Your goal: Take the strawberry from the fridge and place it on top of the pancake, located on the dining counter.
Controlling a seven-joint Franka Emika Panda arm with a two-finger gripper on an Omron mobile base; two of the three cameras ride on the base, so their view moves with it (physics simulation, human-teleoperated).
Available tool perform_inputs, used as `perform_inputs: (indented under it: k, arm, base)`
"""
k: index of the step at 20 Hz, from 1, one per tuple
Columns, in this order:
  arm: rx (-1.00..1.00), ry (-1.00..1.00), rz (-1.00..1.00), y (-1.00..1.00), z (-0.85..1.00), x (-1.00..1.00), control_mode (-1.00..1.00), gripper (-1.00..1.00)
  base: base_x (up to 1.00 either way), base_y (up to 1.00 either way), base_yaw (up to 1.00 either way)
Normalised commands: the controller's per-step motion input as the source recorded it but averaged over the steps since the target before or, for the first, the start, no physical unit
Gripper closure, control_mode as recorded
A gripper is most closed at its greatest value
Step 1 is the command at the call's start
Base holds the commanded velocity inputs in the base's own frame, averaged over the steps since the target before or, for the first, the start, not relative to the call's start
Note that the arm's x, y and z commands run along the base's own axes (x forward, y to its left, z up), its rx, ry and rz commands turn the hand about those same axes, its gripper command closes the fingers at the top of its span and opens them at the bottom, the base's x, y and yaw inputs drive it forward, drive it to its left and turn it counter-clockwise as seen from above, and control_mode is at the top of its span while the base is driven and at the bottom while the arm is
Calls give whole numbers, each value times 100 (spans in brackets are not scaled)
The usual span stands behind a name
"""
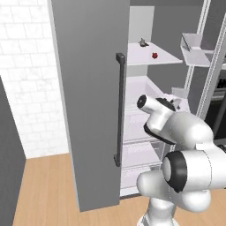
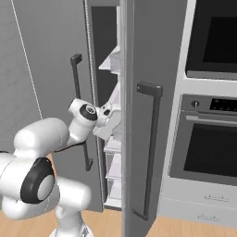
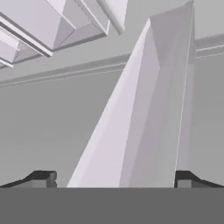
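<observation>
White brick wall left, wood floor below, black oven (image 2: 210, 139) column to the right w/ drawers under it. Fridge (image 1: 88, 101) stands open, right grey door swung out, left one shut, dark bar handle (image 1: 119, 110) on each. Arm reaches into the gap; claw (image 3: 113, 179) inside at mid-shelf height, jaws wide apart, nothing btwn them, facing pale interior panels. Strawberry (image 1: 155, 55) sits on white upper shelf (image 1: 167, 59), above claw & further in, not touching it. Small grey-brown object (image 1: 142, 42) behind berry, same shelf.
</observation>
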Motion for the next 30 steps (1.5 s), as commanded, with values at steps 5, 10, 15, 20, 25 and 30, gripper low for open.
perform_inputs:
  k: [5,10,15,20,25,30]
  arm:
    - [0,0,-2,-88,-17,-39,-100,-100]
    - [0,0,-2,-85,-10,-41,-100,-100]
    - [0,0,0,-46,0,-17,-100,-100]
    - [1,0,0,-10,1,-3,-100,-100]
    - [0,0,1,3,42,-29,-100,-100]
    - [0,2,2,29,40,-26,-100,-100]
  base:
    - [0,0,0]
    - [0,0,0]
    - [0,0,0]
    - [0,0,0]
    - [0,0,0]
    - [0,0,0]
